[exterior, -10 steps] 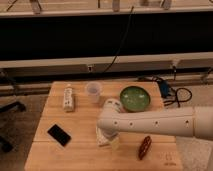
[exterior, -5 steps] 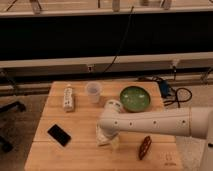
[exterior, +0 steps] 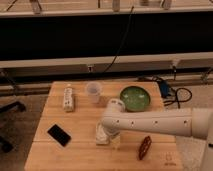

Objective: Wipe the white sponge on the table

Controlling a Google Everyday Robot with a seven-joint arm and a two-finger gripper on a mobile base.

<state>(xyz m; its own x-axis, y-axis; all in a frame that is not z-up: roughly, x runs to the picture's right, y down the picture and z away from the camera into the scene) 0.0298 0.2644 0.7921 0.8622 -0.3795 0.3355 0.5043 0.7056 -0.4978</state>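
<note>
A dim room with a dark panel and pale rails across the back. In front stands a light wooden table [exterior: 80,157] made of plank strips, seen from above and slightly to the front.

A white robot arm [exterior: 160,122] reaches in from the right edge, running leftward across the table's front half and bending down at its end. The gripper [exterior: 111,131] is low over the table, just left of centre. The white sponge [exterior: 101,137], a small pale flat block, lies directly beneath it and a little to its left, resting on the wood. The two appear to be touching. Whether the gripper is clamped on the sponge or only pressing on it cannot be told from this view. The sponge's long side seems to run from the back of the table toward the front, roughly crosswise to the arm, so a wiping stroke would likely sweep left or right along the bare planks.

Other things on the table:
- A black phone [exterior: 59,135] lies to the left of the sponge, apart from it.
- A long white bar with buttons [exterior: 68,97] lies at the back left.
- A clear plastic cup [exterior: 93,91] stands behind the sponge.
- A green bowl [exterior: 135,98] sits at the back right.
- A small brown object [exterior: 145,147] lies to the front right.

A small dark logo [exterior: 170,161] marks the front right corner. It is too small to read, and no other writing is legible.
</note>
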